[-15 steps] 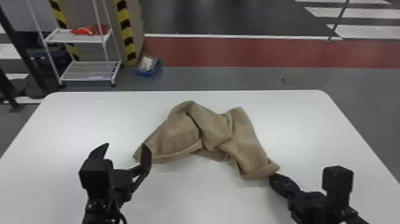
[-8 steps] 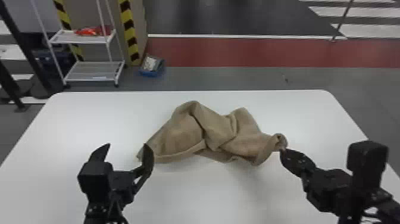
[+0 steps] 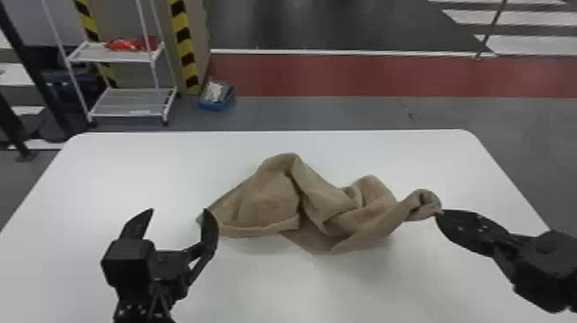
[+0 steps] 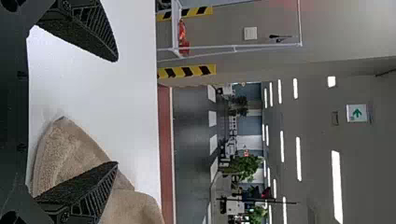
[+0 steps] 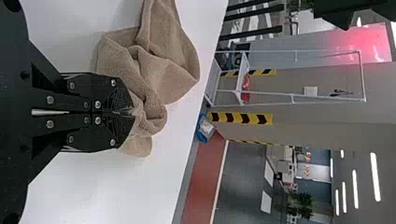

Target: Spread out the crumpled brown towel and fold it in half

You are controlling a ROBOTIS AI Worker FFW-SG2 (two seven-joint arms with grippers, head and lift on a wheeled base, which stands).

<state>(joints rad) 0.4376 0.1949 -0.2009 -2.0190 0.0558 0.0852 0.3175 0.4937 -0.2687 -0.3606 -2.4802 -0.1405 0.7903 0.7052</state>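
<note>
In the head view the brown towel (image 3: 270, 202) lies crumpled in the middle of the table, its right end bunched and drawn out toward my right gripper (image 3: 440, 212). In the right wrist view, the closed fingers of my right gripper (image 5: 133, 112) pinch that bunched end of the towel (image 5: 168, 70). My left gripper (image 3: 178, 211) stands open by the towel's left corner, its right-hand finger at that corner. In the left wrist view nothing is between the fingers of my left gripper (image 4: 116, 112); one finger overlaps the towel (image 4: 70, 144).
The white table (image 3: 129, 172) carries the towel, with bare surface around it. Beyond the far edge are a white wire shelf (image 3: 133, 101) and a blue box (image 3: 217, 101) on the floor.
My right gripper has mostly risen, lifting the towel's right end and stretching that side out. The left gripper has barely moved.
</note>
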